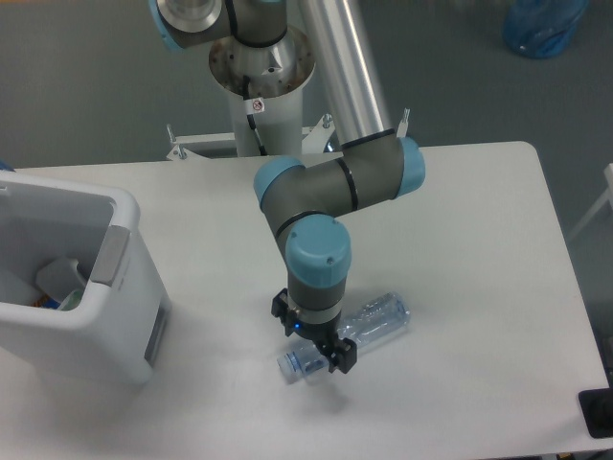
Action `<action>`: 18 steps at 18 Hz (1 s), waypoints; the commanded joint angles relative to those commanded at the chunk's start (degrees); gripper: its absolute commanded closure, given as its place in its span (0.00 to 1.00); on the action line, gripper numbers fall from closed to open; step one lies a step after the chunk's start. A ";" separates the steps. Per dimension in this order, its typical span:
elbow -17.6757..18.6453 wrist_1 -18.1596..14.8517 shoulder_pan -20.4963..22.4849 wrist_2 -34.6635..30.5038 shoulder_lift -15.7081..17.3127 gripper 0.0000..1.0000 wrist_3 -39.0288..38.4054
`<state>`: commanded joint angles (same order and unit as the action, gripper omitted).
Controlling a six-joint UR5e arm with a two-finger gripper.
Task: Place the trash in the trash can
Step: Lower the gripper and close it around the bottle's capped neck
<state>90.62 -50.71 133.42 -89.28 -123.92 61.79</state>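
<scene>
A clear bluish plastic bottle [375,319] lies on its side on the white table, its neck pointing to the front left. My gripper [314,343] points straight down over the bottle's neck half, with one finger on each side of it, spread and still a little above the table; I see no squeeze on the bottle. The trash can [124,316], a large white bin with grey handle patches, stands at the table's left edge, well apart from the gripper. Inside it rests a crumpled white tissue wad [60,276].
The robot's base column [261,72] rises behind the table's far edge. A blue bag [541,24] lies on the floor at the back right. A black object [597,412] sits at the table's front right corner.
</scene>
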 joint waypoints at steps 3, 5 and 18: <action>-1.49 0.09 -0.97 -2.47 -1.76 0.06 -0.44; -1.85 0.26 -1.06 -2.56 -2.46 0.23 -0.53; -6.06 0.09 -0.27 -1.68 0.69 0.64 -3.95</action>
<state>84.56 -50.62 133.15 -90.97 -123.23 57.84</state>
